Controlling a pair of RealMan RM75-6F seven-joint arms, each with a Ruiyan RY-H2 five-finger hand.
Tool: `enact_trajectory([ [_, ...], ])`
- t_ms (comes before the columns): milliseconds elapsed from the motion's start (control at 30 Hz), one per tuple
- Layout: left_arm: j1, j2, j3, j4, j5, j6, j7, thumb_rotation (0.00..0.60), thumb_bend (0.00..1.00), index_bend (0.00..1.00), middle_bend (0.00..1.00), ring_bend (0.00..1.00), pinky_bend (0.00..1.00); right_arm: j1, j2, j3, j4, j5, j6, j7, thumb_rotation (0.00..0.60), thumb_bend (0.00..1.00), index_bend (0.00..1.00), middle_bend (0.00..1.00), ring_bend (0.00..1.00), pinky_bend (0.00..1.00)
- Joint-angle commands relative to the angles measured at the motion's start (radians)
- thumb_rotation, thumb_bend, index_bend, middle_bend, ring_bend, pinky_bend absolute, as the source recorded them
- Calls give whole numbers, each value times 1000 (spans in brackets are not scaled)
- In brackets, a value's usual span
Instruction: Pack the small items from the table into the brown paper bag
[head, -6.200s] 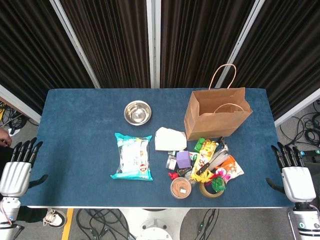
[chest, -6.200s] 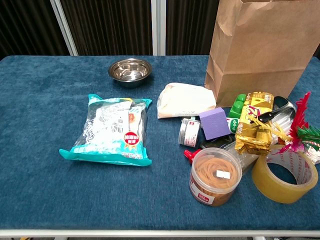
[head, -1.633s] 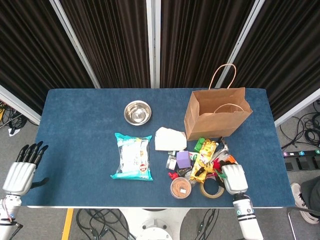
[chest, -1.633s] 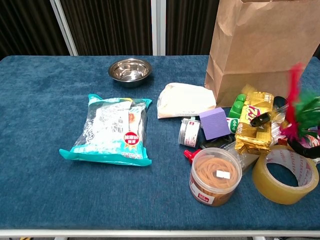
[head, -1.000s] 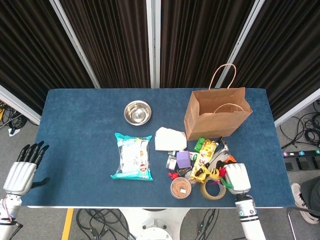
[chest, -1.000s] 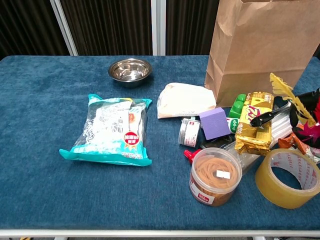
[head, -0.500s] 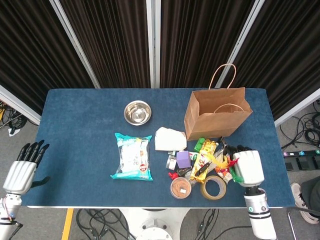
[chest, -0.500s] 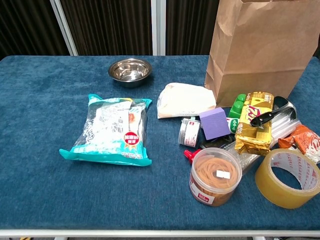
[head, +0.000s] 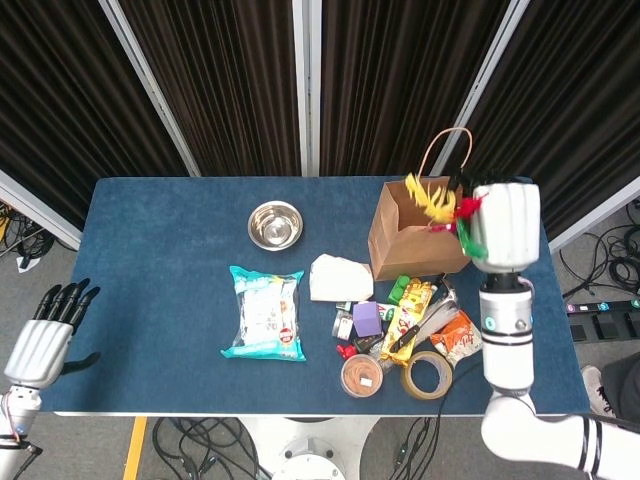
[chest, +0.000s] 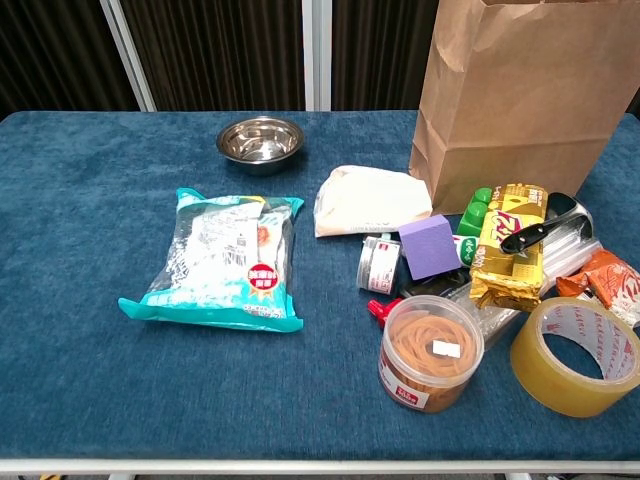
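The brown paper bag (head: 415, 238) stands open at the back right of the blue table (head: 160, 280); the chest view shows its front face (chest: 530, 100). My right hand (head: 505, 225) is raised over the bag's mouth and grips a feather toy (head: 432, 203) with yellow, red and green plumes. In front of the bag lies the pile: a purple cube (head: 367, 318), a gold snack pack (head: 408, 310), an orange packet (head: 458, 335), a tape roll (head: 425, 375) and a tub of rubber bands (head: 360, 375). My left hand (head: 42, 340) hangs open off the table's left front corner.
A teal snack bag (head: 265, 312) lies mid-table, with a white pouch (head: 340, 278) to its right. A steel bowl (head: 275, 225) sits behind them. In the chest view the tape roll (chest: 575, 355) and rubber-band tub (chest: 430, 350) are nearest the front edge.
My right hand has lifted the feather toy out of the pile and carried it up and back, over the bag's mouth. The left hand has stayed put.
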Motion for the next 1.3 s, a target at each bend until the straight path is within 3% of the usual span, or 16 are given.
enact_trajectory([
  [33, -2, 4, 0, 4, -1, -1, 2, 600, 51, 97, 67, 0, 49, 116, -41, 73, 175, 130, -41, 15, 600, 509, 791, 707, 615, 752],
  [233, -15, -2, -8, 18, -19, -30, -8, 600, 51, 97, 66, 0, 49, 211, -103, 80, 420, 244, -103, 131, 600, 509, 791, 708, 615, 752],
  [633, -33, -34, -10, 71, -47, -80, -11, 600, 50, 97, 67, 0, 49, 279, -195, 26, 739, 322, -233, 383, 600, 502, 792, 701, 615, 752],
  [700, -34, -37, -9, 74, -48, -83, -8, 600, 51, 97, 67, 0, 49, 282, -197, 21, 748, 342, -256, 400, 600, 449, 769, 679, 610, 738],
  [867, -37, -40, -8, 73, -49, -87, -4, 600, 51, 97, 67, 0, 49, 272, -163, -10, 729, 386, -339, 425, 600, 126, 614, 617, 495, 616],
  [933, -38, -37, -8, 66, -47, -86, -7, 600, 51, 98, 66, 0, 49, 267, -151, -24, 724, 379, -350, 439, 600, 44, 568, 588, 456, 588],
  [1067, -39, -29, -7, 48, -32, -70, -4, 600, 51, 98, 66, 0, 49, 250, -126, -50, 696, 341, -349, 489, 600, 1, 519, 549, 400, 535],
  [1300, -41, -17, -8, 33, -31, -65, -5, 600, 50, 97, 67, 0, 49, 225, -72, -76, 625, 271, -335, 560, 600, 0, 365, 382, 196, 250],
])
